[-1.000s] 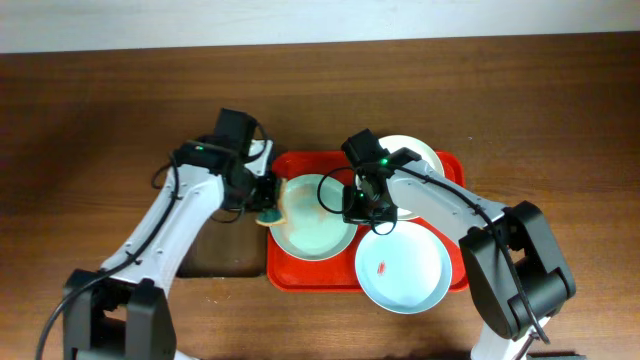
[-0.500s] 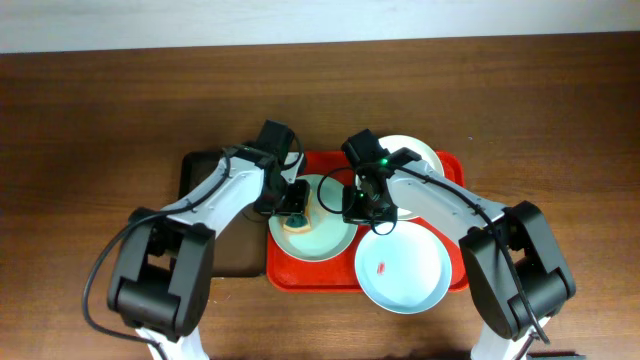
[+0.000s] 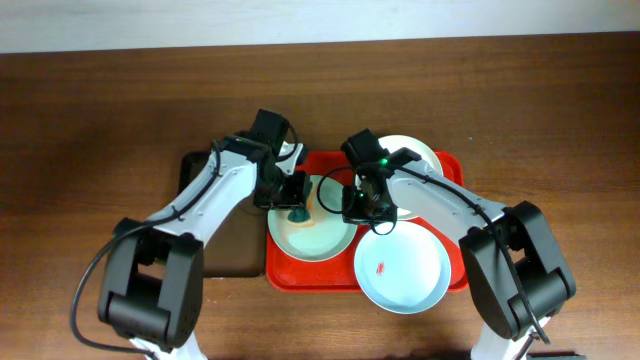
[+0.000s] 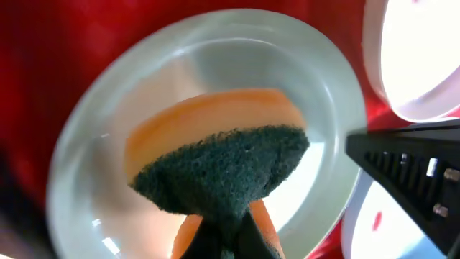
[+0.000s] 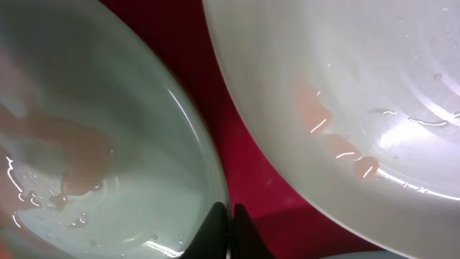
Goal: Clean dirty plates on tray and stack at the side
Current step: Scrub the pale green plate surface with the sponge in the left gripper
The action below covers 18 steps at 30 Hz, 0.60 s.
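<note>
I'm early on: left gripper (image 3: 296, 200) clamps the sponge (image 4: 223, 169) on the mint green plate (image 3: 325, 238) at the red tray's (image 3: 285, 276) 9 o'clock, right gripper (image 5: 228, 223) pinches its 3 o'clock rim, white plate (image 3: 420, 155) at 1, smeared blue plate (image 3: 405, 275) at 5, nothing stacked.

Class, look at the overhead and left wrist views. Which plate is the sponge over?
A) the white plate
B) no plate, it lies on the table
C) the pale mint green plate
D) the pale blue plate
C: the sponge is over the pale mint green plate in both views.
</note>
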{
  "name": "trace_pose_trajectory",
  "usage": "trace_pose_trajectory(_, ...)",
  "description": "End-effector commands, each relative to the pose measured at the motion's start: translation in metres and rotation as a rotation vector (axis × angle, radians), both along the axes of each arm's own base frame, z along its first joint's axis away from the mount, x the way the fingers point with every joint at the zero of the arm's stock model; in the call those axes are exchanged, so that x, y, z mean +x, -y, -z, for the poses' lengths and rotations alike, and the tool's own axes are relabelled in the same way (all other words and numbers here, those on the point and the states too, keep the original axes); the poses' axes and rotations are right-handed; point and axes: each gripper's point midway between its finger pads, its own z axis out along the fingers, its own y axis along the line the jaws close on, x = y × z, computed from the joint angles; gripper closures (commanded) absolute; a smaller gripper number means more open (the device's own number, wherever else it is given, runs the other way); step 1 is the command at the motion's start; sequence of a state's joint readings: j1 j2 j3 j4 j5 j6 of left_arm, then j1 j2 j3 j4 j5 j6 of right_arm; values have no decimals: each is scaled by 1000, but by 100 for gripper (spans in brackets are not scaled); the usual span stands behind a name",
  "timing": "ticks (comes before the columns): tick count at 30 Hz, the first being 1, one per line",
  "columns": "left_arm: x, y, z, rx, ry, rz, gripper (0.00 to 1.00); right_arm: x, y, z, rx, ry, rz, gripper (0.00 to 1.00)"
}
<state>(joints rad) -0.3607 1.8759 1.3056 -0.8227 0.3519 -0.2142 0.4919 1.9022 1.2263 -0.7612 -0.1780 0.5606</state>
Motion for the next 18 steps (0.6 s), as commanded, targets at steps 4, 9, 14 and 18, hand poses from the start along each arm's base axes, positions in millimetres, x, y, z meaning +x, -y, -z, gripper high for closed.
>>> trace_pose_trajectory(4,-1,-20,8,162,48,-25,100,-5,-10,1,22,-9,-27,96)
trace_pose_trajectory(9,-12,-20,31,204,55,-49,100,-5,-10,1,22,-9,-27,96)
trace_pose_trajectory(14,-25,-20,47,201,28,-58,100,-4,-10,1,23,-6,-27,96)
trace_pose_trajectory(18,-36,13,38,5,-31,2,100,-4,-10,1,23,-6,-27,96)
